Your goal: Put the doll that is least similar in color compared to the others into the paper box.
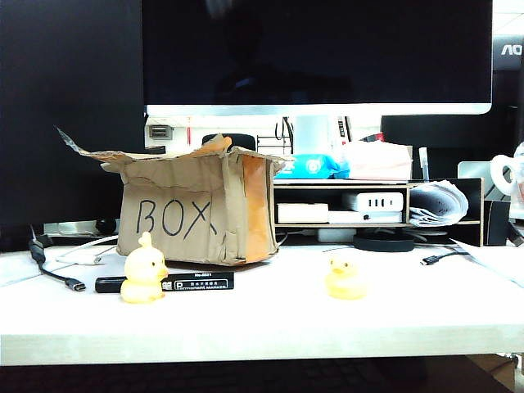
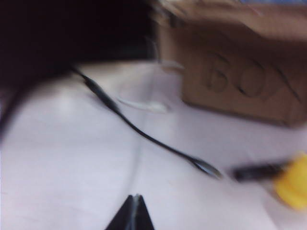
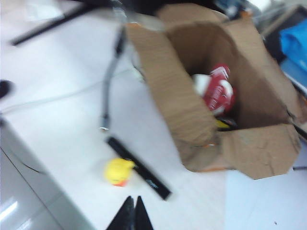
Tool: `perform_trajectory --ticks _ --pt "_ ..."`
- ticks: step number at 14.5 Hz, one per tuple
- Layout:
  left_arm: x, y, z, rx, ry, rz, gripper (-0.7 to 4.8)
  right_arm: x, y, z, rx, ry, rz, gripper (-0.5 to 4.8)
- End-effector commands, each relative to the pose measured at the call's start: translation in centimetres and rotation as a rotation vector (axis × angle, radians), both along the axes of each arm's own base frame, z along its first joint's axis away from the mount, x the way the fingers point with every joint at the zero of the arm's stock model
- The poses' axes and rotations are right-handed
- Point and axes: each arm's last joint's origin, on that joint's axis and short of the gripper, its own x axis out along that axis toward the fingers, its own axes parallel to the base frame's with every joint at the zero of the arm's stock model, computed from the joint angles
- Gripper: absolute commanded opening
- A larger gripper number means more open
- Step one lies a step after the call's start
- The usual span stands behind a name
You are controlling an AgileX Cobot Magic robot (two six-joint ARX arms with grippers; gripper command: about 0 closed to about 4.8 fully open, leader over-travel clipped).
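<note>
One doll (image 3: 217,92) lies boxed (right gripper (image 3: 133,214) apart, closed).

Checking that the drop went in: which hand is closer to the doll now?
Probably right. The right hand hangs high beside the open paper box, looking down on the doll inside. The left hand is low over the table, facing the box front.

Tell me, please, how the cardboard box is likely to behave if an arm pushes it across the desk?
The paper box would probably slide easily: it looks light, holding only the doll. Its walls are creased and the flaps torn, so a push may dent it rather than move it. Pushed high, it might tip.
</note>
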Motion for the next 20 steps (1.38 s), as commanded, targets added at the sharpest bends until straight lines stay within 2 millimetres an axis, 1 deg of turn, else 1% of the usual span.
perform_trajectory --ticks 1,2,4,5,8,9,10,12,18,19,20 --pt "-0.3 0.9 0.7 -0.002 -0.085 0.089 -0.05 -3.5 -1.2 0.1 0.041 -0.067 -0.035 -0.02" --pt "-0.4 1.0 1.0 -0.002 -0.106 0.104 -0.05 -5.5 -1.8 -0.3 0.081 -0.083 -0.030 -0.02" --pt "-0.4 1.0 0.8 -0.002 -0.098 0.095 -0.05 -8.4 -2.6 -0.7 0.159 -0.128 0.005 -0.02" --pt "-0.4 1.0 0.9 -0.002 -0.098 0.095 -0.05 -9.7 -2.8 -1.0 0.199 -0.154 -0.006 -0.02" --pt "-0.4 0.9 0.8 -0.002 -0.097 0.090 -0.05 -13.0 -3.8 -1.9 0.223 -0.245 -0.116 -0.02" --pt "-0.4 0.9 0.8 -0.002 -0.097 0.086 -0.05 -14.2 -3.9 -2.2 0.215 -0.276 -0.128 -0.02" --pt "-0.4 0.9 0.8 -0.002 -0.097 0.087 -0.05 -14.9 -4.0 -2.4 0.198 -0.300 -0.140 -0.02" --pt "-0.4 0.9 0.8 -0.002 -0.095 0.088 -0.05 -15.4 -3.8 -2.8 0.156 -0.296 -0.097 -0.01" --pt "-0.4 0.9 0.8 -0.002 -0.095 0.088 -0.05 -15.4 -3.8 -2.9 0.151 -0.297 -0.098 -0.01" --pt "-0.4 0.9 0.8 -0.002 -0.095 0.088 -0.05 -15.3 -3.9 -2.8 0.069 -0.380 -0.108 0.00" --pt "-0.4 0.9 0.8 -0.002 -0.095 0.088 -0.05 -14.6 -4.3 -2.7 0.028 -0.413 -0.150 0.00"
